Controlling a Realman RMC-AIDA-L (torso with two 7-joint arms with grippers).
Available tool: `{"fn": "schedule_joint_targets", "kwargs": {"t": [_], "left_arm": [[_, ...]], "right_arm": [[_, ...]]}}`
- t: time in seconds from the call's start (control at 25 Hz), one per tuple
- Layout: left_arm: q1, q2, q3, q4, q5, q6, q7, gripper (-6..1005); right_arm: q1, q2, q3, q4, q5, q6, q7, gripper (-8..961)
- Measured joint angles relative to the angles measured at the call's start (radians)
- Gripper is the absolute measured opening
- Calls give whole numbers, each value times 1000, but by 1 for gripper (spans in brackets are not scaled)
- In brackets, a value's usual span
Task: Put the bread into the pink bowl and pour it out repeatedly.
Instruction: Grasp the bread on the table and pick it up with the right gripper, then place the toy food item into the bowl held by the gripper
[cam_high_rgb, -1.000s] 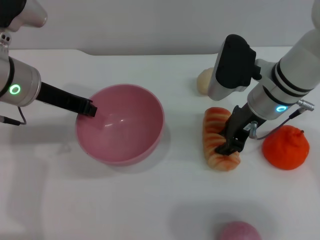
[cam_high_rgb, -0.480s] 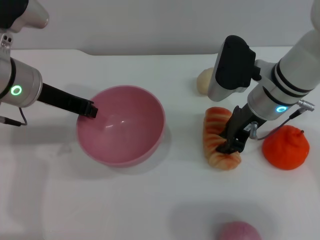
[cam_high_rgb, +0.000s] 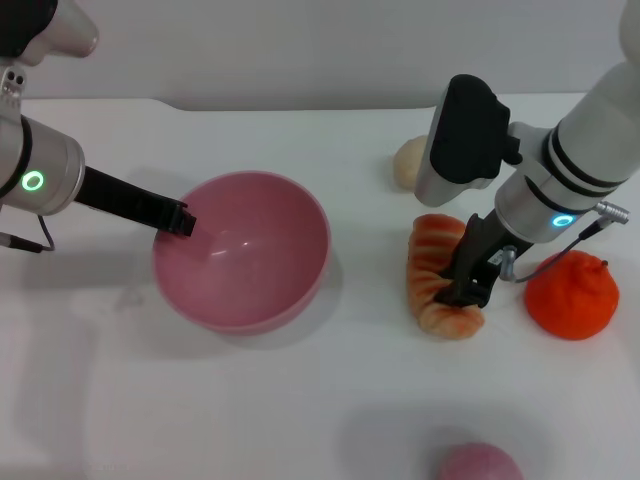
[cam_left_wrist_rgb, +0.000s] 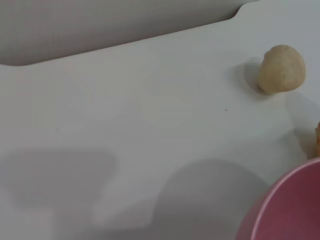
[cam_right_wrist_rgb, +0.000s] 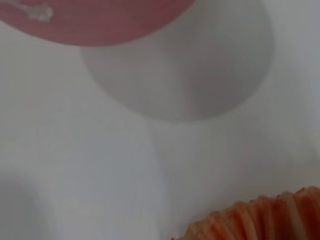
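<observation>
Pink bowl (cam_high_rgb: 241, 250) is our landmark: the bread (cam_high_rgb: 440, 270) lies on the table to its right, well apart, with its long axis running from near us toward the far edge, slightly tilted. Our right gripper (cam_high_rgb: 468, 292) is clenched on the bread's near half, so we judge the pick-up step is in hand, and next we must lift it and carry it leftward over the bowl. Our left gripper (cam_high_rgb: 178, 219) grasps the bowl's left rim.
</observation>
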Motion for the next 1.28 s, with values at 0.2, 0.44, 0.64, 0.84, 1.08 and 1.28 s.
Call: {"fn": "schedule_joint_targets", "kwargs": {"t": [0.2, 0.44, 0.64, 0.84, 1.08, 1.28], "left_arm": [[0, 0, 0, 0, 0, 0, 0, 46], [0, 0, 3, 0, 0, 0, 0, 45], [0, 0, 3, -1, -1, 0, 0, 45], [0, 0, 3, -1, -2, 1, 0, 46], [-5, 2, 3, 2, -2, 1, 0, 46], [-13, 5, 2, 4, -1, 0, 0, 46]], "right_arm": [[0, 0, -9, 0, 0, 1, 3, 208], [-1, 0, -9, 0, 0, 2, 4, 183], [-4, 0, -8, -8, 0, 1, 4, 176], [-33, -2, -3, -95, 0, -8, 27, 172], [-99, -4, -3, -278, -1, -35, 61, 167], [-161, -6, 4, -457, -33, -46, 97, 161]]}}
